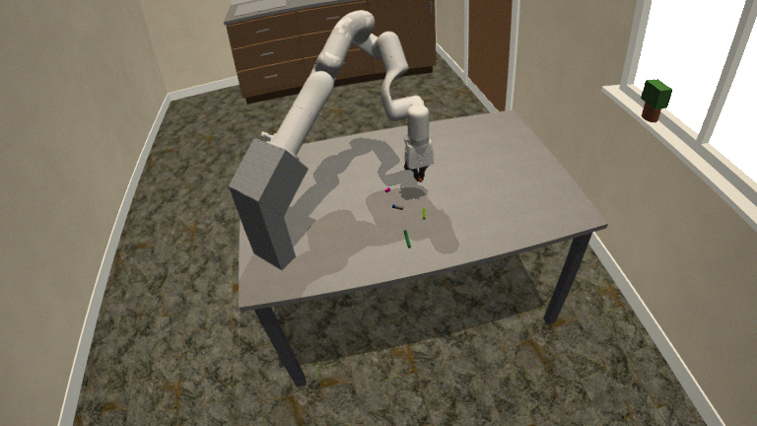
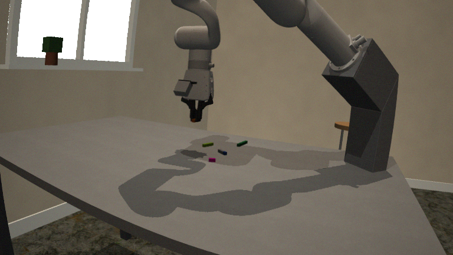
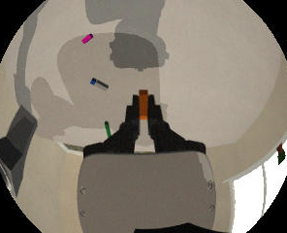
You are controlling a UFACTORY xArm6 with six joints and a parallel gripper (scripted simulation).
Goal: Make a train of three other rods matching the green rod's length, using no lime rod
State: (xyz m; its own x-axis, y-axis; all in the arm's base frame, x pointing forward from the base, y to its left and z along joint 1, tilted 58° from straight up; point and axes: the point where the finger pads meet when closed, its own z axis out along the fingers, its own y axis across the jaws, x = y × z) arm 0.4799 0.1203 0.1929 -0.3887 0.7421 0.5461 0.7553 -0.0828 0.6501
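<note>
I have the gripper (image 2: 196, 115) closed on the orange rod (image 3: 143, 104), which sits pinched between the fingertips and hangs well above the table (image 1: 502, 176), held level. In the wrist view the orange rod shows lengthwise between the two dark fingers. On the table below, five rods lie flat, the blue and grey ones end to end and the others apart, inside the arm's shadow: the magenta rod (image 1: 387, 189) farthest back on the left in the top view, the blue rod (image 1: 397, 206) nearer to me, with the grey rod at its end, the lime rod (image 1: 423, 213) to its right, and the green rod (image 1: 407, 238) nearest the front edge. None of them touches the gripper.
</note>
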